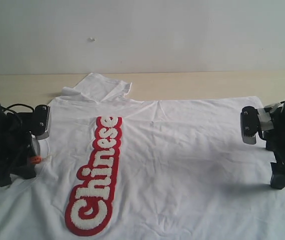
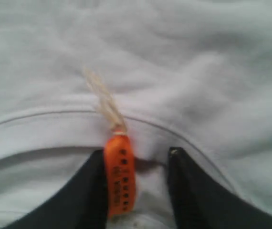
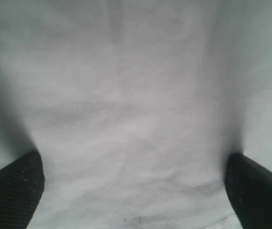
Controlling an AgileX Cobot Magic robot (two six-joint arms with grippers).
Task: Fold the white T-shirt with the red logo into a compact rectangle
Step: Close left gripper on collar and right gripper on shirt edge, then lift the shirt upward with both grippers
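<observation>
The white T-shirt (image 1: 182, 150) lies spread flat on the table, neck to the left and hem to the right. The red logo (image 1: 96, 180) reading "Chinese" runs down its chest, face up. My left gripper (image 1: 32, 164) is at the ribbed neck (image 2: 40, 129). Its jaws stand apart (image 2: 138, 157) over the collar fabric, and the orange neck tag (image 2: 120, 176) lies against one finger. My right gripper (image 1: 282, 181) is down on the shirt's right edge. In the right wrist view it (image 3: 133, 164) stands wide open over plain white cloth (image 3: 136, 95).
The pale wooden table (image 1: 207, 82) shows behind the shirt, with a white wall beyond. One sleeve (image 1: 100, 85) sticks out at the back left. The shirt's front part runs past the lower edge of the exterior view.
</observation>
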